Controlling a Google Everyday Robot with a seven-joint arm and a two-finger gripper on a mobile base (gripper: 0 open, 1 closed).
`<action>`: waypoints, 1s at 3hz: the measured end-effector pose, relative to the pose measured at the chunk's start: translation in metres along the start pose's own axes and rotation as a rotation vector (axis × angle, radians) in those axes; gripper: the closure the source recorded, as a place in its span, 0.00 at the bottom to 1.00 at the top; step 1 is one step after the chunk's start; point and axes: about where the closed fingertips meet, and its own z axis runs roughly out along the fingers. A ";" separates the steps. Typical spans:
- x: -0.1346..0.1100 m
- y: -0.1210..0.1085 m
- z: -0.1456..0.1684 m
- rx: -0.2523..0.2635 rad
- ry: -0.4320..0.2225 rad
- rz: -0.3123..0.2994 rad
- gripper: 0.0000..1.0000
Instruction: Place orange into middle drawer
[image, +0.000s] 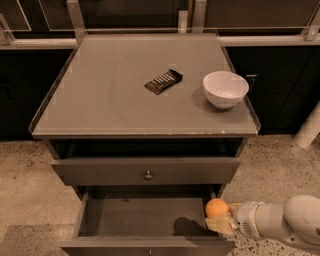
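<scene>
Risk: my gripper (220, 223) hangs right at the 3 o'clock wall of the open middle drawer (135, 218), so letting go here could bounce the orange (217, 207) off the rim onto the floor (280, 165). My fingers are closed snugly around the orange, holding it just above that edge.

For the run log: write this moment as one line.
stage: placing | claw: shut on orange, at right edge of open middle drawer | orange: not yet released | tabletop: white bowl, dark packet
</scene>
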 end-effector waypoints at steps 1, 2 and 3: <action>0.011 0.003 0.026 -0.042 0.043 0.024 1.00; 0.031 0.005 0.064 -0.089 0.109 0.056 1.00; 0.042 0.005 0.090 -0.117 0.152 0.072 1.00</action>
